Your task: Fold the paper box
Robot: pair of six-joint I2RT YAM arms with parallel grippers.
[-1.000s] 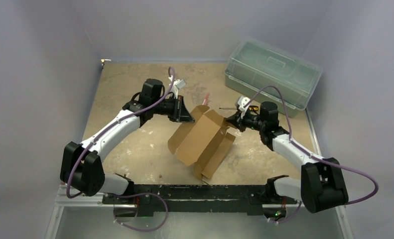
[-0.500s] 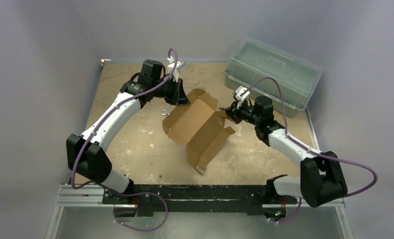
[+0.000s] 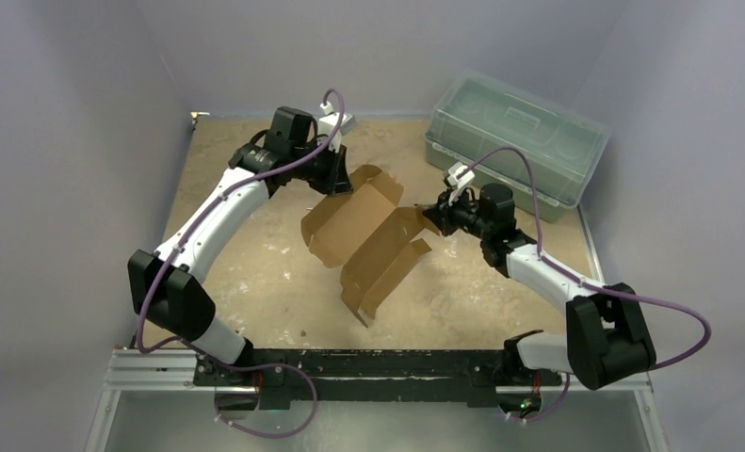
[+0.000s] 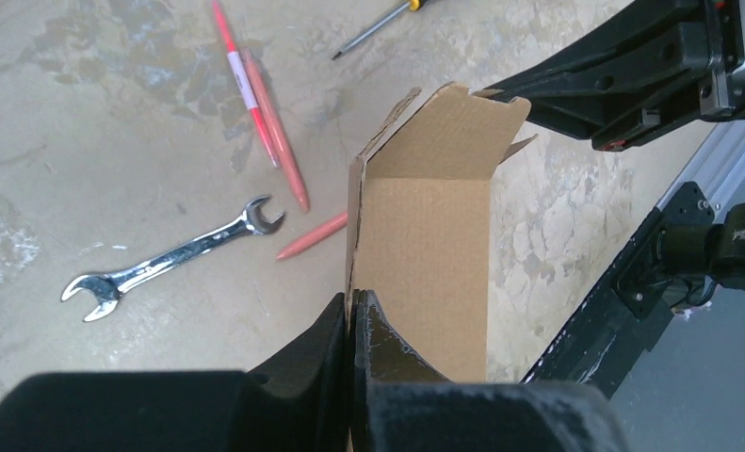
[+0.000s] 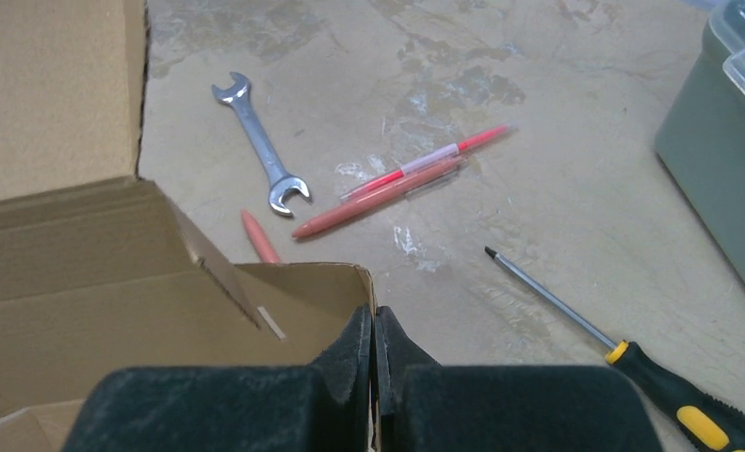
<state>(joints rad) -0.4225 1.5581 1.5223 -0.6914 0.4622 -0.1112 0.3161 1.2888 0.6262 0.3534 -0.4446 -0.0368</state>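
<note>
The left gripper (image 4: 350, 306) is clenched on the far edge of the paper box (image 3: 364, 235), its two fingers pressed flat together with the cardboard wall pinched between them. The right gripper (image 5: 374, 320) is likewise clamped shut on the box, nipping the corner of a flap on the box's right side.

Held between the two, the box hangs over the middle of the table (image 3: 246, 273) as an opened, partly creased brown sheet. Its panels slope down from the grippers toward the near edge. Whether its near corner touches the table cannot be told.

On the table below and beside the box lies a silver wrench (image 4: 175, 256). Just beyond its open end is a short red stick (image 4: 312, 235). Two red pens (image 5: 396, 179) lie side by side, touching each other, near the wrench. A screwdriver (image 5: 613, 348) with a black and yellow handle lies apart from the pens, toward the right. A green-tinted plastic bin (image 3: 514, 141) with its lid on stands at the far right of the table, well apart from the box.
</note>
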